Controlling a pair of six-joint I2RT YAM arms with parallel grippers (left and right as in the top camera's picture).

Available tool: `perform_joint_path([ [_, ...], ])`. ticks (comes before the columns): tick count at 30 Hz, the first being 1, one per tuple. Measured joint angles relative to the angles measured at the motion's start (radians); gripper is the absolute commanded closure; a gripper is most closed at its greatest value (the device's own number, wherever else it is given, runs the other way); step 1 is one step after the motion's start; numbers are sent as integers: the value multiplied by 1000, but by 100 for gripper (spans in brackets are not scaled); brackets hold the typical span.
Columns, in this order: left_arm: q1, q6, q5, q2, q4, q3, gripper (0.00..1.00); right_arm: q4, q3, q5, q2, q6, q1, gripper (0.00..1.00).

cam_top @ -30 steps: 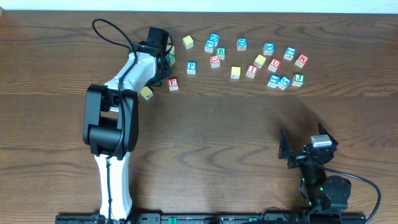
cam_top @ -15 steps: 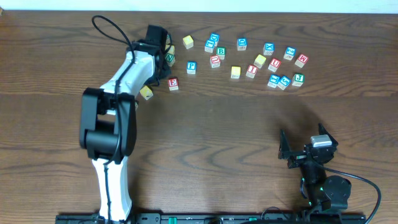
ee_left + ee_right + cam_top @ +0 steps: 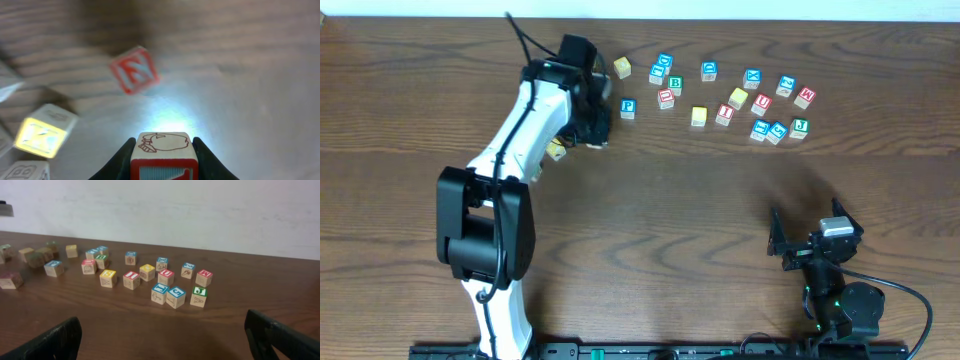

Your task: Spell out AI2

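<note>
Since the left gripper [image 3: 162, 151] is clamped on what I take for the A cube [image 3: 162, 141], with the jaws narrowed onto both its sides, the pick looks done. The cube has a red frame. Its face toward the wrist cam shows an apple line drawing and no letter is readable from here, so "A" is my call, not confirmed. It sits square between the fingers, not tilted. It's clear of the wood. The wrist view shows the table [image 3: 240, 90] with glare and other cubes beyond it.

Just past it is a red cube with an N-like letter [image 3: 134, 70], blurred and apart from the held one. A yellow cube [image 3: 44, 134] sits off to the side. From overhead the gripper covers the left end of the cube row [image 3: 699, 116], so what's under it is hidden.

Relation that matters: the I cube [image 3: 724, 114] lies to the robot's right of the left gripper, along the same far row, with several cubes between. Bare wood for the word is on the near side of the row, toward the bases. Next move as I'd judge it: pull back toward the robot and set A down leftmost, leaving room on its right for I and 2.

2 cube: there are several blue cubes in the row, and I can't read which one carries the 2.

Right gripper [image 3: 161, 332]: jaws spread wide with nothing between them, parked near the front edge, well apart from the row and facing it. The I cube looks about equally reachable from either arm, and the right one is free.

Risk: A lands picture side up instead of letter side up.
</note>
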Motion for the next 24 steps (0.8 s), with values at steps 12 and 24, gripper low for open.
perform_joint_path([
  [12,-98,304,34,0,-21,0,69,0,0,0,0,0,0,1],
  [24,-117,706,41,0,0,-68,61,0,0,0,0,0,0,1],
])
